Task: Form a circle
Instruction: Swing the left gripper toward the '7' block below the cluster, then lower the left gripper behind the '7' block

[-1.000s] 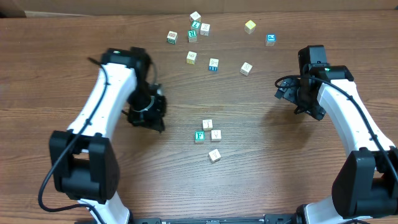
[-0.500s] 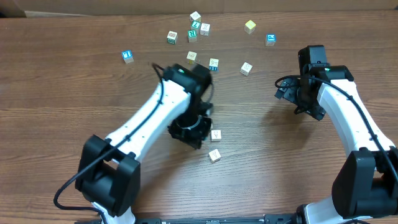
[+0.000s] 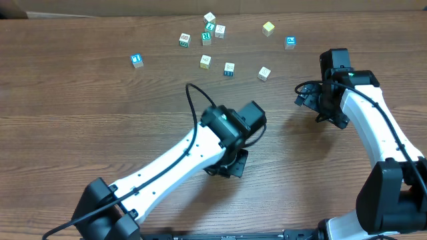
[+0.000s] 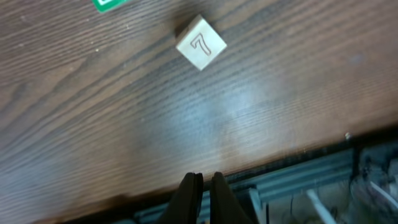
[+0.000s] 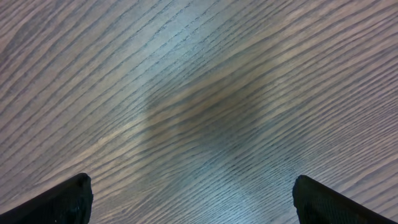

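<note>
Left gripper (image 4: 200, 180): fingers pressed together, empty; swung from left to mid-table. Circle cubes (image 4: 201, 42) now hidden beneath arm overhead; wrist view shows cream one reading "7", green-faced cube (image 4: 107, 3) at top edge. Right gripper (image 5: 191, 186) spread, unmoved.

The white left arm (image 3: 180, 157) lies slantwise across the middle of the brown wood-grain table (image 3: 80, 100), blocking passage there. Small wooden letter cubes (image 3: 205, 61) dot the far edge. A cream wooden cube marked 7 (image 4: 201, 43) sits ahead of the closed left gripper (image 4: 201, 186). Bare wood lies open at the table's left and under the spread right gripper (image 5: 193, 193).
</note>
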### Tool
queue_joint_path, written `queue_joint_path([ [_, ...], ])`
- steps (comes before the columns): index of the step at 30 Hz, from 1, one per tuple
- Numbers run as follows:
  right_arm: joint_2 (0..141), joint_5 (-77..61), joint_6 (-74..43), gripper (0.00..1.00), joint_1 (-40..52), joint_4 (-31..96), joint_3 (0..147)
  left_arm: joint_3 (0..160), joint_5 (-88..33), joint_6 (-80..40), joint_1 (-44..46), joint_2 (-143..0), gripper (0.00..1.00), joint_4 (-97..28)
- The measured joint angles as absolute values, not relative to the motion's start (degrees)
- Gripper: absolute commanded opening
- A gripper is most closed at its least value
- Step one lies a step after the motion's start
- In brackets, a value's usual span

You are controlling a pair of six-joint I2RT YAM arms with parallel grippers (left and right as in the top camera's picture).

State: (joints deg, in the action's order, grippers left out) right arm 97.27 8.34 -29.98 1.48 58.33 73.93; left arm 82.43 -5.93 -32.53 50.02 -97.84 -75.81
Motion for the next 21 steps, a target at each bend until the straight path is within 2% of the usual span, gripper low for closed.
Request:
queue_joint_path([
  [11,97.27,8.36,-29.95,1.00,1.48,58.33,73.93,70.85,-3.75,-39.64,52.16,-97.82,0.04,-58.59],
  [21,97.27,8.36,-29.98,1.00,1.48,58.30,73.93,67.35,-4.49,-43.81,52.16,-97.86,0.04,-51.66],
])
